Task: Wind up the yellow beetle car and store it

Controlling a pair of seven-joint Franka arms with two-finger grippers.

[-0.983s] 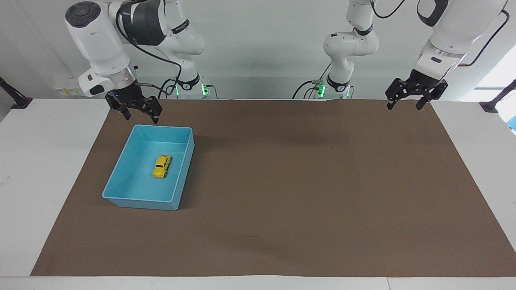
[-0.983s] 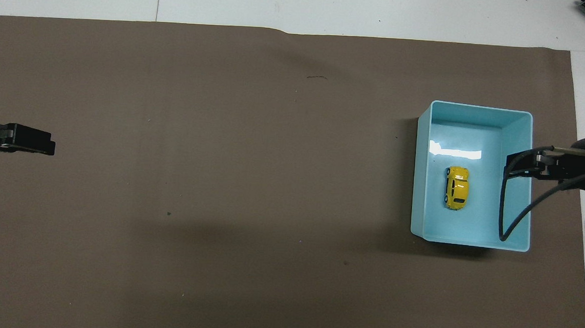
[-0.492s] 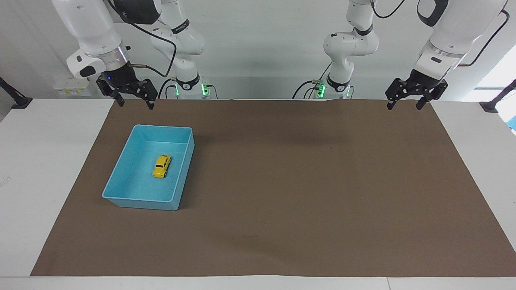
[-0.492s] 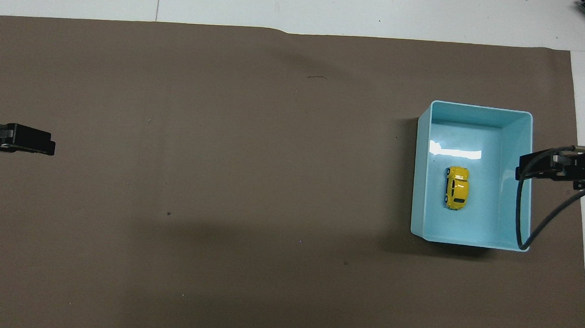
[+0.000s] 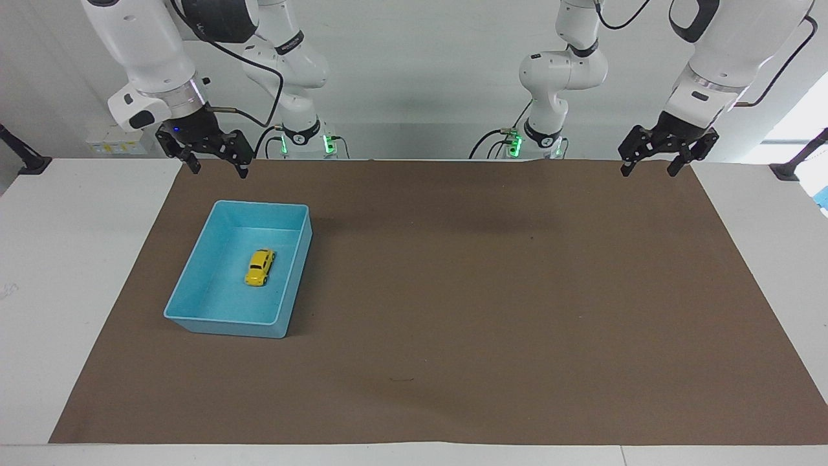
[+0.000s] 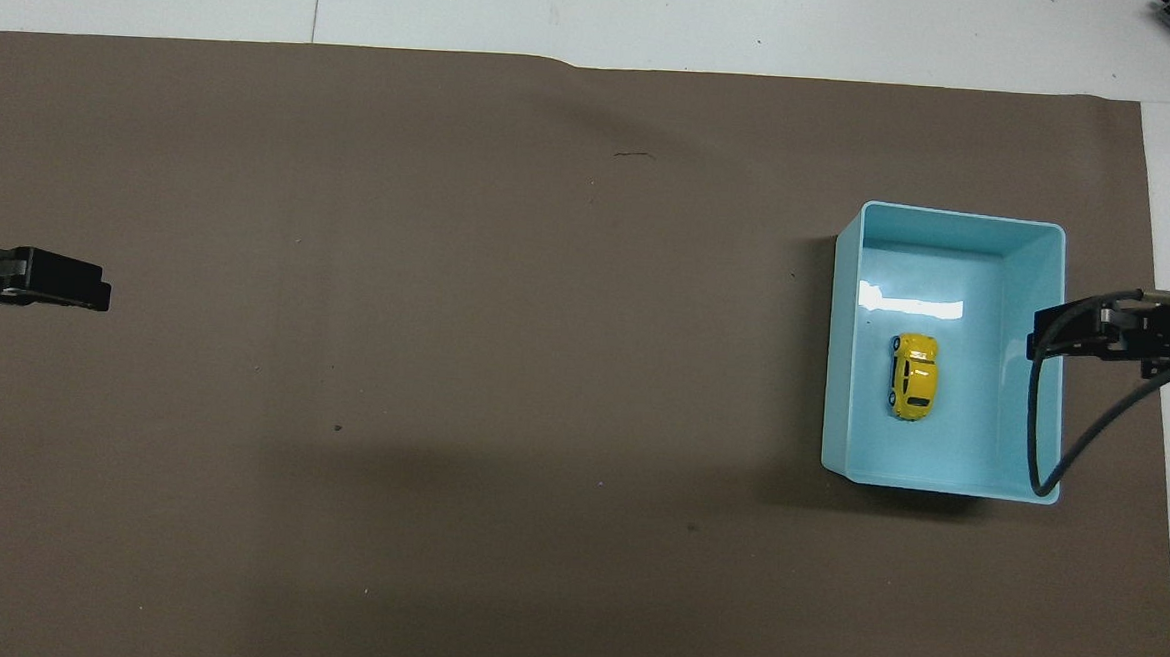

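The yellow beetle car (image 5: 260,267) (image 6: 914,376) lies on the floor of the blue bin (image 5: 259,205) (image 6: 961,216), toward the right arm's end of the table, with nothing touching it. My right gripper (image 5: 218,171) hangs open and empty in the air over the bin's outer side wall at the right arm's end. My left gripper (image 5: 649,172) waits open and empty above the middle of the mat's edge at the left arm's end.
A brown mat (image 5: 485,291) covers most of the white table (image 5: 65,259). In the overhead view the right arm's black cable (image 6: 1034,422) loops over the bin's wall. Black clamps (image 5: 26,162) stand at the table's ends.
The right gripper has risen but hardly moved sideways. The car, the bin and the left arm have stayed put.
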